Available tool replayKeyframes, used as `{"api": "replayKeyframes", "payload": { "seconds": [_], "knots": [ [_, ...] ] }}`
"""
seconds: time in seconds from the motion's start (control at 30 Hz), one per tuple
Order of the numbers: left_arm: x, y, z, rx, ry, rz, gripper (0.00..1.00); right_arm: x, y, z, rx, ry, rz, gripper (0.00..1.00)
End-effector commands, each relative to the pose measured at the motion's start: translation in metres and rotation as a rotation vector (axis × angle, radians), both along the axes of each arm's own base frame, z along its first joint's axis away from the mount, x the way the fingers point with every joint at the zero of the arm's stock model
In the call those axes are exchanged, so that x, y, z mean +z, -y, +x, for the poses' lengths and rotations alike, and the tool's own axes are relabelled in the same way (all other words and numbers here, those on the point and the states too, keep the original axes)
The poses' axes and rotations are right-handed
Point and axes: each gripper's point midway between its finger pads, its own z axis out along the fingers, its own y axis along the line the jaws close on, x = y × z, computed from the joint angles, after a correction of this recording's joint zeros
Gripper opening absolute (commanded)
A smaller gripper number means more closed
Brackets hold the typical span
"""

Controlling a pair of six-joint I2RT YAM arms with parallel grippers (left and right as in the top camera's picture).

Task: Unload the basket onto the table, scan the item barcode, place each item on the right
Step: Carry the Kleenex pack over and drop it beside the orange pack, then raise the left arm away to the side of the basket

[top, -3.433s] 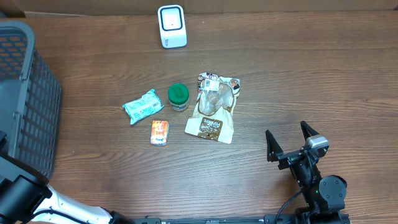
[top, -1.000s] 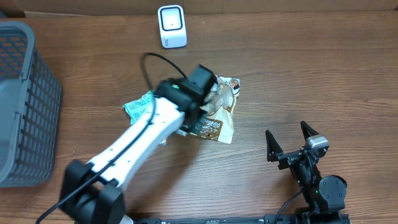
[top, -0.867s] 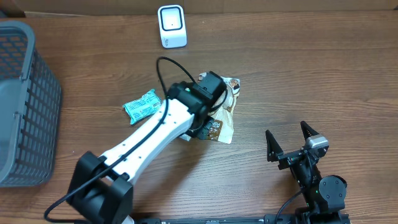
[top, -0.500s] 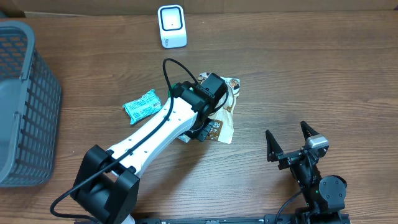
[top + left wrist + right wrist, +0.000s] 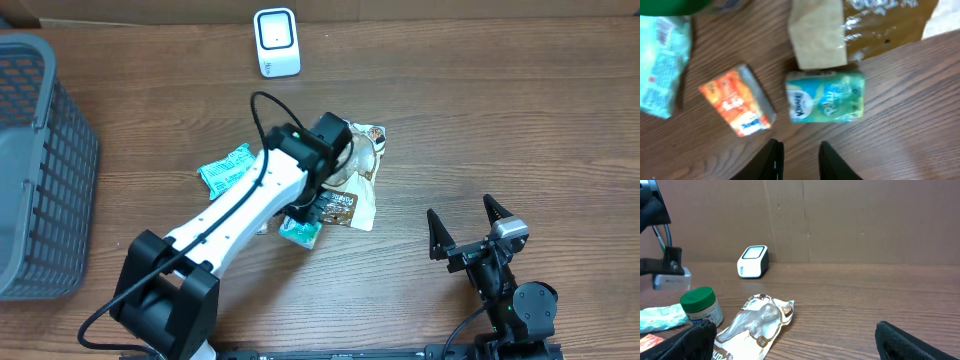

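**Item.** A soft teal tissue pack, rectangular, is found lying flat on the wood-grain table, just beside the near edge of a brown pouch. The Kleenex logo is read at one end; the remaining print is blurred.

**Surroundings.** An orange packet is noted just left of it, apart. A crinkled teal wrapper lies further left. A clear window is seen in the pouch; its label cannot be read. A white scanner is stood at the far edge, and a grey mesh basket at the left.

**Grippers.** The left gripper is held over the table near the pack, fingers slightly apart and nothing between them. The right gripper is at near right, spread wide and empty.
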Motion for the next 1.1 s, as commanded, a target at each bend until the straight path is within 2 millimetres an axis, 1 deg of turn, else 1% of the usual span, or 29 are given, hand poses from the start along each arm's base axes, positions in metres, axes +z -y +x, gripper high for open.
{"api": "replayKeyframes", "payload": {
  "seconds": [0.0,0.1,0.2,0.23,0.27,0.33,0.4,0.47,0.57,0.67,0.83,0.97,1.0,1.03,1.07],
  "knots": [
    [0.032,0.003,0.023,0.023,0.076,-0.059,0.27,-0.002,0.0,0.0,0.0,0.001,0.008,1.0],
    [0.065,-0.003,0.041,0.064,0.15,-0.1,0.29,-0.002,0.0,0.0,0.0,0.001,0.008,1.0],
    [0.1,-0.019,0.062,0.136,0.234,-0.143,0.34,-0.002,0.0,0.0,0.0,0.001,0.008,1.0],
    [0.112,-0.03,0.07,0.18,0.263,-0.155,0.37,-0.002,0.0,0.0,0.0,0.001,0.008,1.0],
    [0.121,-0.041,0.075,0.232,0.286,-0.166,0.44,-0.002,0.0,0.0,0.0,0.001,0.008,1.0],
    [0.138,-0.068,0.085,0.358,0.33,-0.188,0.53,-0.002,0.0,0.0,0.0,0.001,0.008,1.0],
    [0.149,-0.098,0.092,0.451,0.359,-0.211,0.55,-0.002,0.0,0.0,0.0,0.001,0.008,1.0],
    [0.154,-0.131,0.095,0.541,0.378,-0.217,0.57,-0.002,0.0,0.0,0.0,0.001,0.008,1.0],
    [0.154,-0.174,0.094,0.66,0.372,-0.227,0.58,-0.002,0.0,0.0,0.0,0.001,0.008,1.0],
    [0.153,-0.201,0.091,0.719,0.354,-0.283,0.58,-0.002,0.0,0.0,0.0,0.001,0.008,1.0],
    [0.155,-0.227,0.089,0.749,0.358,-0.339,0.59,-0.002,0.0,0.0,0.0,0.001,0.008,1.0],
    [0.155,-0.235,0.088,0.757,0.363,-0.328,0.63,-0.002,0.0,0.0,0.0,0.001,0.008,1.0],
    [0.155,-0.236,0.088,0.759,0.365,-0.323,0.62,-0.002,0.0,0.0,0.0,0.001,0.008,1.0],
    [0.155,-0.237,0.088,0.76,0.367,-0.318,0.65,-0.002,0.0,0.0,0.0,0.001,0.008,1.0],
    [0.155,-0.239,0.088,0.762,0.371,-0.306,0.76,-0.002,0.0,0.0,0.0,0.001,0.008,1.0]
  ]
}}
